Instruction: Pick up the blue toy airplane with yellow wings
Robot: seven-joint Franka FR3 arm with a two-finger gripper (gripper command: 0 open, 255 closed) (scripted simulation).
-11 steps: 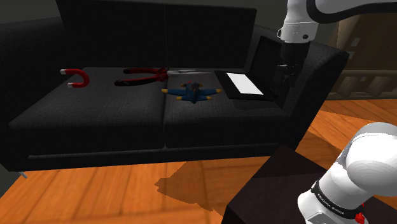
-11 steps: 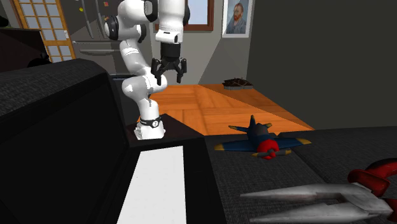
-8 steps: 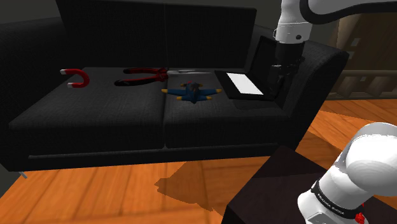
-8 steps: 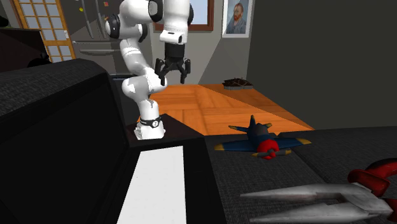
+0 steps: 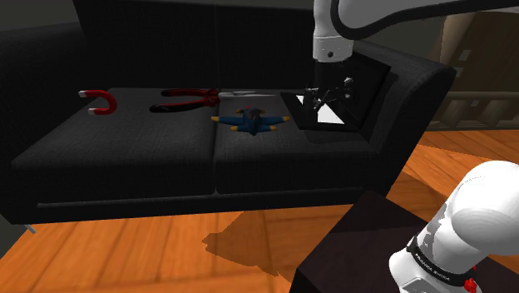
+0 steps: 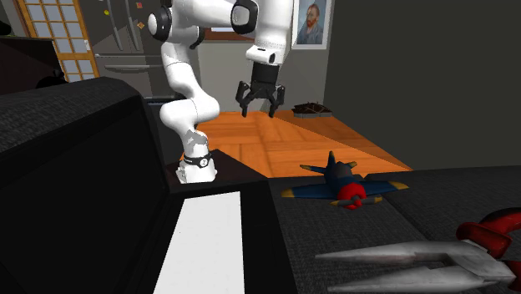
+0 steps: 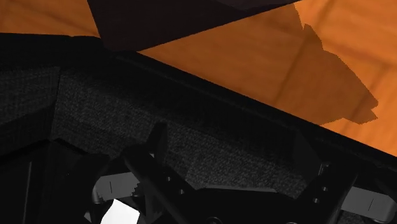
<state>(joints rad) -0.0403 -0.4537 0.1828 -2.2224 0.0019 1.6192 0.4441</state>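
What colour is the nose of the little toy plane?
Red. The toy plane has a red nose, clearest in the second exterior view.

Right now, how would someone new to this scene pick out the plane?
Look at the dark sofa. On its seat, beside the red-handled pliers and the laptop, lies the plane. It alone is blue, with yellow wingtips and a red nose.
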